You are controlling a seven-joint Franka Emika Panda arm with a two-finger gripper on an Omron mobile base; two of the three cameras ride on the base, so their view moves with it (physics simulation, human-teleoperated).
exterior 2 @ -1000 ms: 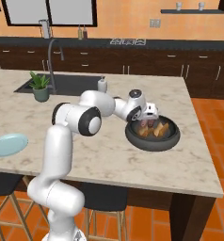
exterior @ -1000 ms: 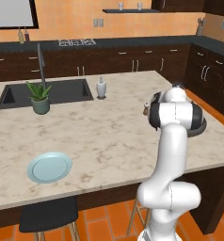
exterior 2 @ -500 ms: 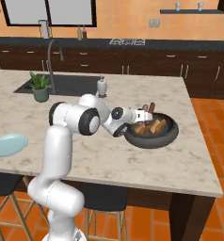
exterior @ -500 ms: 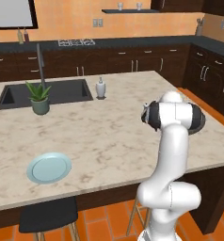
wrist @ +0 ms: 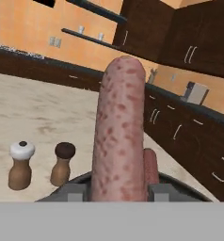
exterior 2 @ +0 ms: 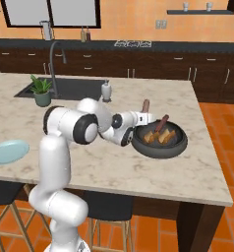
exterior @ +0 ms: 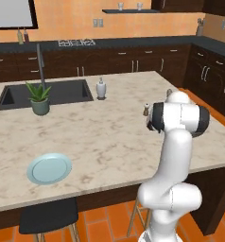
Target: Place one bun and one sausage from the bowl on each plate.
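My gripper (exterior 2: 145, 118) is shut on a reddish-brown sausage (exterior 2: 145, 106), which stands upright over the left rim of the dark bowl (exterior 2: 160, 148). The hand view puts this sausage (wrist: 118, 136) between my gripper (wrist: 117, 192) jaws, with the bowl's rim (wrist: 81, 180) just below. Two golden buns (exterior 2: 151, 138) lie in the bowl, and a second sausage (exterior 2: 162, 124) leans against its far side. The pale blue plate (exterior 2: 8, 151) lies far to the left near the counter's front edge, also seen in the left base view as the plate (exterior: 49, 168).
Salt and pepper shakers (wrist: 20, 164) stand on the counter beyond the bowl. A potted plant (exterior 2: 42, 90), a soap dispenser (exterior 2: 106, 90) and the sink (exterior: 48, 93) with its faucet lie at the back left. The counter's right edge is close to the bowl.
The jaws have closed on a sausage. The hand has swung from above the bowl's middle to its left rim, and the sausage now stands upright.
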